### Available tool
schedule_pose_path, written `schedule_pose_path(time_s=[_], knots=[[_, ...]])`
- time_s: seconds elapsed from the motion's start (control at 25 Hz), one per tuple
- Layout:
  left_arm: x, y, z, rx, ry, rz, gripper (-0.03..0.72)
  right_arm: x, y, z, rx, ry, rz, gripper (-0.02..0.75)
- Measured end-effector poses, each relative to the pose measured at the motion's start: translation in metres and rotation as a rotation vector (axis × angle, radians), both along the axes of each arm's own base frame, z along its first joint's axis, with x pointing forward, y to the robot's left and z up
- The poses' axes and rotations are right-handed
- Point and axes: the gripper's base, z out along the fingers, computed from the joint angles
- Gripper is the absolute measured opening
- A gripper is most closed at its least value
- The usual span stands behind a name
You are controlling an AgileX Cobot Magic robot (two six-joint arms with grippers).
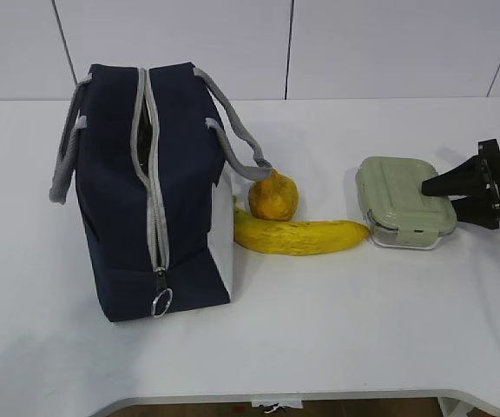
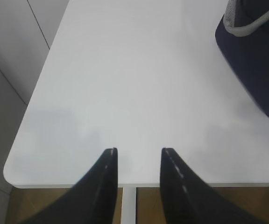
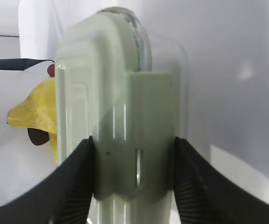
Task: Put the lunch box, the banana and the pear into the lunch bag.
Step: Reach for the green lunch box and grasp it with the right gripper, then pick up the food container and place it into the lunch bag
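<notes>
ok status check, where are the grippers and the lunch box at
Right gripper closing around lunch box, box on table. Left gripper open, idle off the lunch bag. Banana and pear lie between box and bag.

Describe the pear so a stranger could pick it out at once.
Start at the large boxy navy-blue fabric lunch bag standing on the left of the white table. Just right of its white end panel, under the drooping grey handle, sits the small roundish yellow-orange pear. Unlike the long yellow banana lying against its near side, it is squat and brown-mottled.
</notes>
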Motion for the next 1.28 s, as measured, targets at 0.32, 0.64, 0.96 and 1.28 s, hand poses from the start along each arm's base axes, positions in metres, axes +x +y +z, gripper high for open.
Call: schedule_pose_path(time_s=[0.32, 0.64, 0.96, 1.28], knots=[[0.0, -0.002, 0.0, -0.022, 0.001, -0.015, 0.24, -0.007, -0.001, 0.027, -0.09, 0.009, 0.02, 0.371], [0.001, -0.006, 0.0, -0.061, 0.008, -0.042, 0.24, -0.013, 0.001, 0.067, -0.103, -0.007, -0.028, 0.371], [0.014, -0.018, 0.019, -0.18, 0.069, -0.118, 0.24, -0.028, 0.004, 0.111, -0.155, -0.015, -0.057, 0.371], [0.064, -0.042, 0.045, -0.457, 0.253, -0.229, 0.24, -0.036, 0.013, 0.15, -0.073, -0.099, -0.118, 0.371]])
